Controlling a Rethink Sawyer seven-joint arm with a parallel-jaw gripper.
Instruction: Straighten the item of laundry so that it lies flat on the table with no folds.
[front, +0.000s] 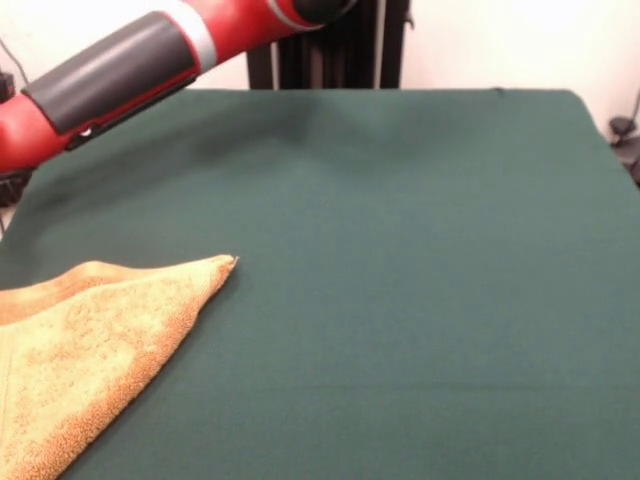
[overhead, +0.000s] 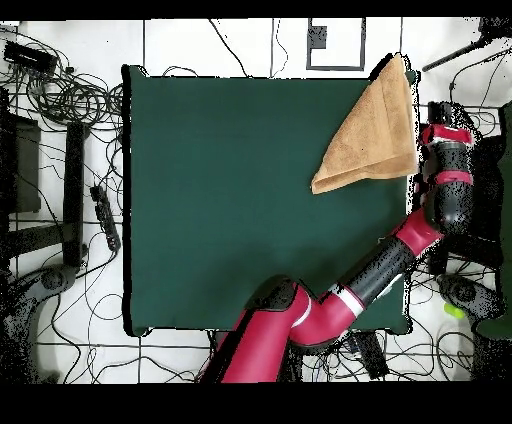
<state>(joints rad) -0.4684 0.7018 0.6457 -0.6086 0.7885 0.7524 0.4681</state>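
The item of laundry is an orange-yellow terry towel at the table's near left corner in the front view. It is folded into a triangle, with one corner pointing toward the middle. In the overhead view the towel lies at the upper right of the green table, reaching the table's edges. The gripper sits at the end of the red and black arm, just off the table's right edge beside the towel. It does not touch the cloth. In the front view only an arm link shows.
The arm runs along the table's right side in the overhead view. Cables and stands crowd the floor around the table.
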